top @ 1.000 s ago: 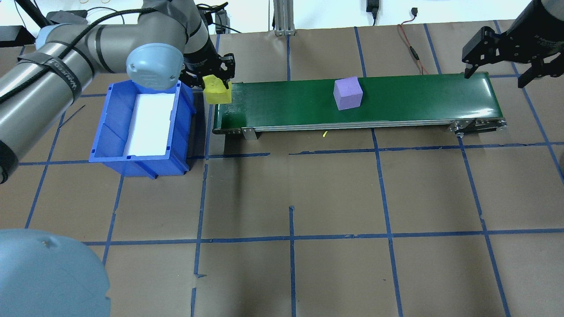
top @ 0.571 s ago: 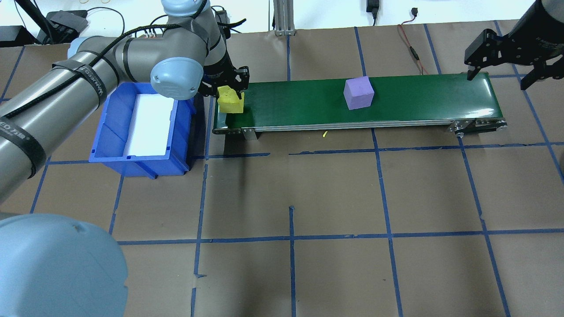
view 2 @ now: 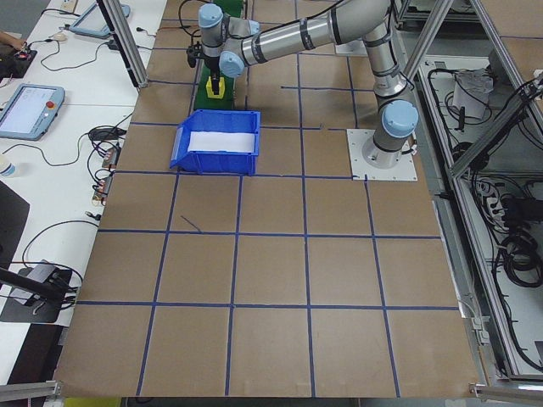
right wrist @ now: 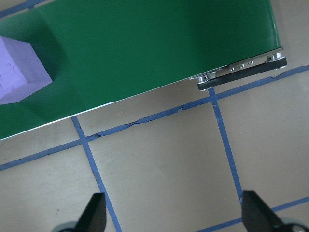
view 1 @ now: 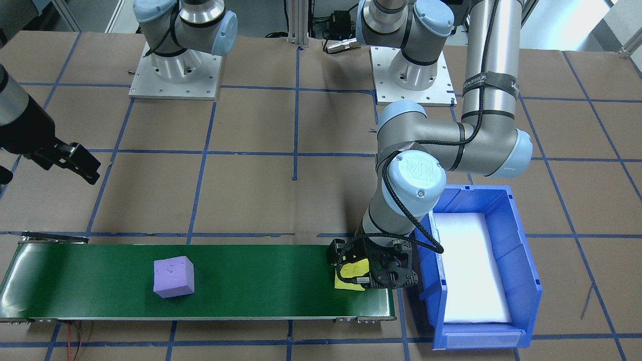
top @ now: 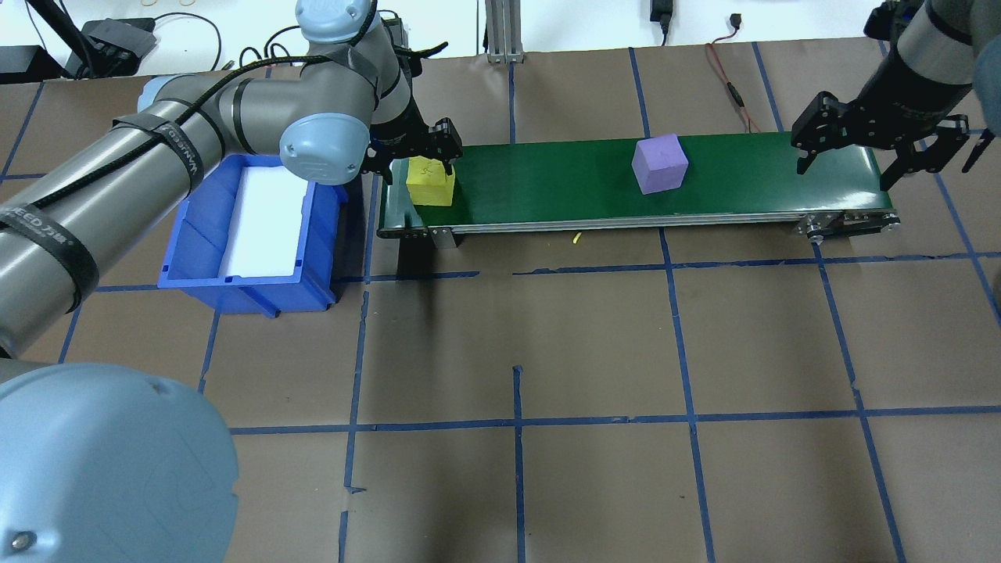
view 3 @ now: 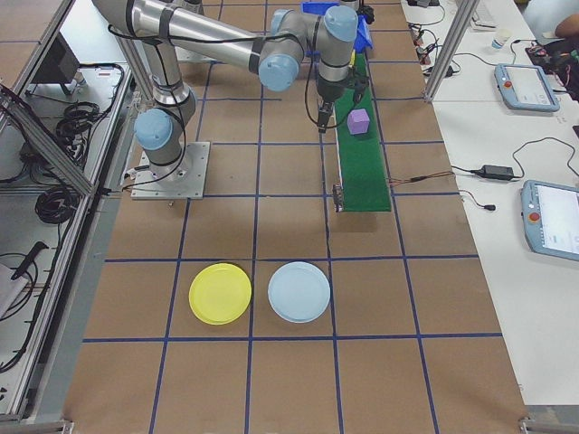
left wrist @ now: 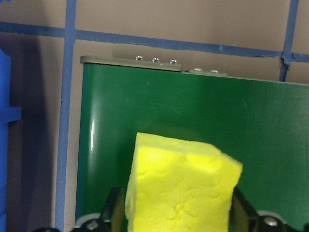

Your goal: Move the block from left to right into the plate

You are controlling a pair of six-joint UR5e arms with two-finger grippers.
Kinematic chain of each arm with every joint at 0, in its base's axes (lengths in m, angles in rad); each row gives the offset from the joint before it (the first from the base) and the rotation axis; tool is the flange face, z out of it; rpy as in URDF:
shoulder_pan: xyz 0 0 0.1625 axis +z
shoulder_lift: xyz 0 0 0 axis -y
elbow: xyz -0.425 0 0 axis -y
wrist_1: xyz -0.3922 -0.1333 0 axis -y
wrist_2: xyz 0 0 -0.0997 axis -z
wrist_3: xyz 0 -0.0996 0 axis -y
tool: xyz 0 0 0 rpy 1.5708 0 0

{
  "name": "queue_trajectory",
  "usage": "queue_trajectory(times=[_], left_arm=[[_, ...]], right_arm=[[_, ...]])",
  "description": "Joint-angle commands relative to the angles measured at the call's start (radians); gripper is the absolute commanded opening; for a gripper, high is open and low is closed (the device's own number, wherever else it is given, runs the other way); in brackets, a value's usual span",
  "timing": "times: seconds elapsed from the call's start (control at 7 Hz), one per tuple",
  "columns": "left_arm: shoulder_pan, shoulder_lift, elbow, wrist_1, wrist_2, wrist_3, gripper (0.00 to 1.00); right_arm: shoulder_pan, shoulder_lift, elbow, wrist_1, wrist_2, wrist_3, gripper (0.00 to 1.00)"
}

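Note:
A yellow block (top: 430, 186) sits low over the left end of the green belt (top: 547, 191). My left gripper (top: 416, 159) is shut on it. The left wrist view shows the yellow block (left wrist: 183, 188) with a finger against each of its sides. A purple block (top: 660, 163) rides on the belt right of the middle, and the right wrist view catches that purple block (right wrist: 19, 72) at its left edge. At the belt's right end my right gripper (top: 843, 177) hangs open and holds nothing. The yellow plate (view 3: 220, 293) lies on the table far beyond the belt's end.
A blue bin (top: 258, 293) with a white liner stands just left of the belt, close to my left wrist. A pale blue plate (view 3: 298, 291) lies beside the yellow one. Cables run along the table's far edge.
My left gripper carried the yellow block right, from beside the bin to the belt's left end, and lower. The purple block travelled right along the belt. My right gripper shifted left and lower.

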Motion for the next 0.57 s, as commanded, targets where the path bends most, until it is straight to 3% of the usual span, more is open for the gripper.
queue_trajectory(times=[0.0,0.14,0.29,0.43], left_arm=[[0.006,0.089,0.01,-0.107,0.012,0.029,1.0],[0.029,0.145,-0.008,-0.148,0.081,0.09,1.0],[0.073,0.201,-0.009,-0.25,0.094,0.127,1.0],[0.115,0.257,-0.013,-0.325,0.094,0.172,1.0]], right_arm=[[-0.006,0.071,0.025,-0.084,-0.018,0.006,1.0],[-0.006,0.1,0.023,-0.129,-0.021,0.009,1.0],[-0.006,0.125,0.022,-0.162,-0.024,-0.023,1.0],[-0.006,0.15,0.01,-0.164,-0.021,-0.196,1.0]])
